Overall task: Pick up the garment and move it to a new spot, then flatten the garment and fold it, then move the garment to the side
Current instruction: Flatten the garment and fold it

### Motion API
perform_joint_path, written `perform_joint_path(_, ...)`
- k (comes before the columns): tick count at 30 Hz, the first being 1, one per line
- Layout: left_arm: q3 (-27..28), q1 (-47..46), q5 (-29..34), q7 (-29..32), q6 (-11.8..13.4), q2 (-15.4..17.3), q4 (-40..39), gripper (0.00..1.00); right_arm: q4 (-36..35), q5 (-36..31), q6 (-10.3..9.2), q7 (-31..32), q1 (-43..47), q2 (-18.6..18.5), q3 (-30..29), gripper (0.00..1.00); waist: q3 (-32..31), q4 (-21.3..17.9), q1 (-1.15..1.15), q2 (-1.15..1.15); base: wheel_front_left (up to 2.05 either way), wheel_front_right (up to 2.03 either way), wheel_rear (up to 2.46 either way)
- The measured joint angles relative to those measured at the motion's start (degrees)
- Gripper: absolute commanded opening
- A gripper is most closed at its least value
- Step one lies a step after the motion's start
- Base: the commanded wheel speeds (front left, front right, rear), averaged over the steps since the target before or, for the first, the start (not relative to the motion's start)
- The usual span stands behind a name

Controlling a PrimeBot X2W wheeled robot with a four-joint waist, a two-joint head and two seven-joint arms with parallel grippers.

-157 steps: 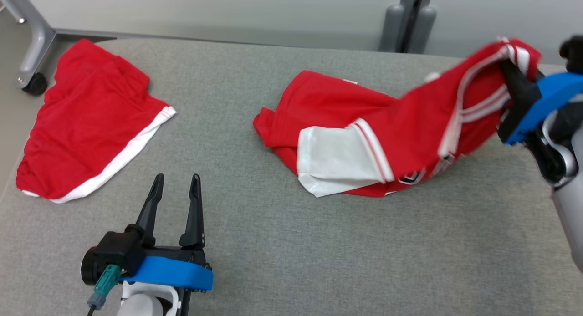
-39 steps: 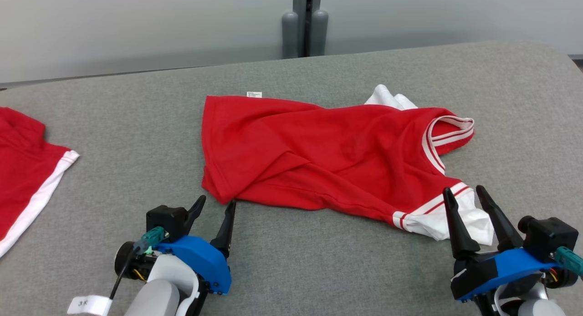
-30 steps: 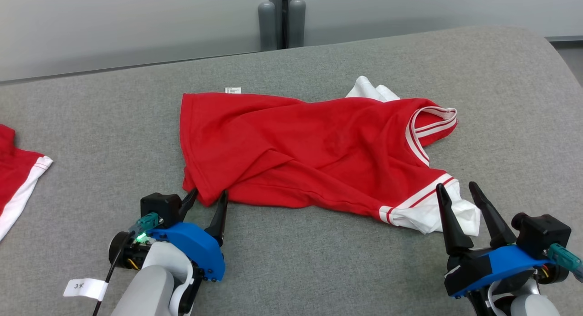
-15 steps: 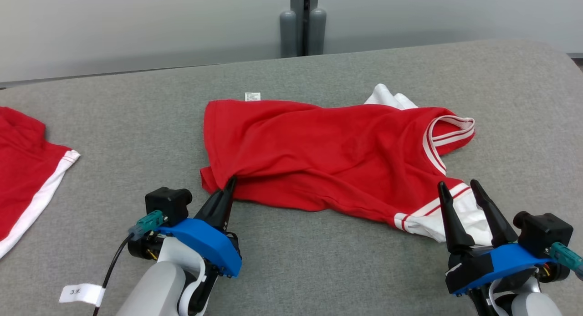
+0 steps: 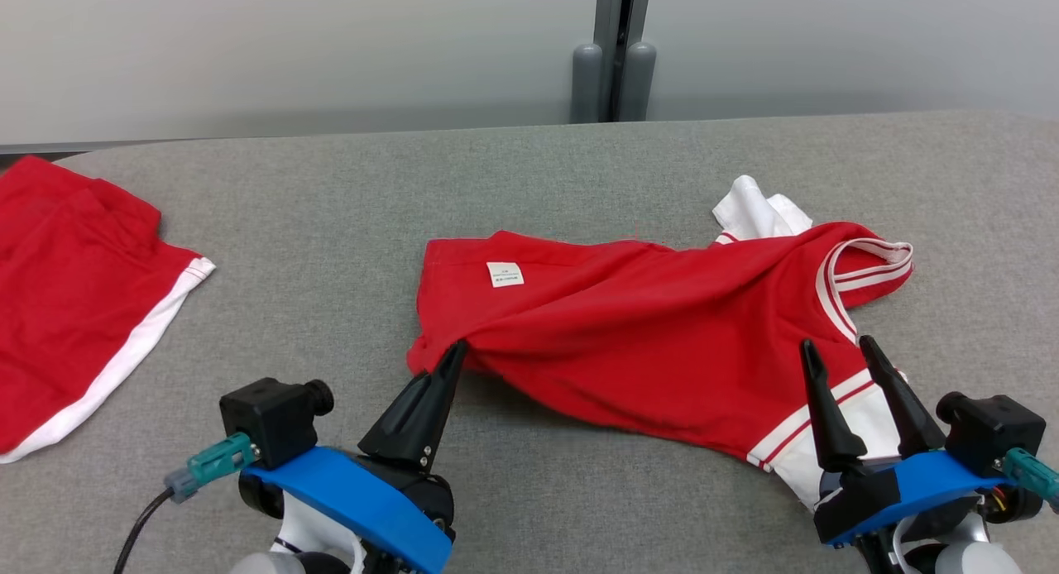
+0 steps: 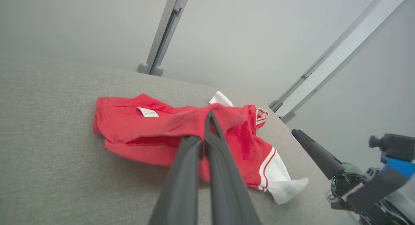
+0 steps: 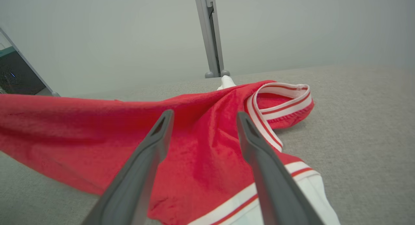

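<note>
Two garments lie on the grey felt table [image 5: 331, 202]: a red white-trimmed jersey [image 5: 662, 334] at centre, its corner pinched by the left gripper [image 5: 455, 355], the right gripper [image 5: 834, 342] spread at its sleeve, and red white-hemmed shorts [image 5: 74, 284] far left.

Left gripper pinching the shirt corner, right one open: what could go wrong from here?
1. The left gripper is shut on a small pinch at the hem corner of the red shirt; it might slip or catch one layer.
2. The right gripper is open over the white sleeve, gripping nothing; pulling left alone would likely bunch the shirt.
</note>
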Motion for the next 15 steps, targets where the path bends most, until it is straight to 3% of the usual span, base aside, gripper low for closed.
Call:
perform_joint_path(3,0.8,0.1,-1.0,1.9,2.0,0.0,-3.8,0.0,-0.2,0.0,0.0,0.0,0.0,0.0,0.5,1.0,0.7,-0.6,0.0,0.0,0.0,0.0,0.0)
perform_joint_path(6,2.3,-1.0,-0.2,2.9,3.9,1.0,-2.5,0.0,-0.4,0.1,0.0,0.0,-0.3,-0.2,0.4,1.0,1.8,-1.5,0.0,0.0,0.0,0.0,0.0)
perform_joint_path(15,3.5,-14.4,6.7,0.4,4.0,3.2,19.6,0.0,-0.8,0.1,0.0,-0.3,-3.6,-0.3,2.8,1.0,7.1,-5.6,0.01,0.0,0.0,0.0,0.0)
